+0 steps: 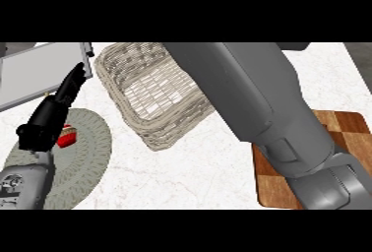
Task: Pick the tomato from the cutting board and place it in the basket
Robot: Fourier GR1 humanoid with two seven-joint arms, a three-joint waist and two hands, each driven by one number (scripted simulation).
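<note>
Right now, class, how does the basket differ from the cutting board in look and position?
The basket is pale woven wicker with raised walls; the cutting board is flat, dark checkered wood. The basket sits at the counter's middle, mostly visible; the cutting board lies at the right, largely hidden by the right forearm. Both rest on the white counter.

Kitchen: marble counter (210,172), wicker basket (149,93), wooden cutting board (349,133), woven placemat (87,152)

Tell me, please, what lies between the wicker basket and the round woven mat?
Only bare white counter separates the basket from the mat, as the head view shows.
</note>
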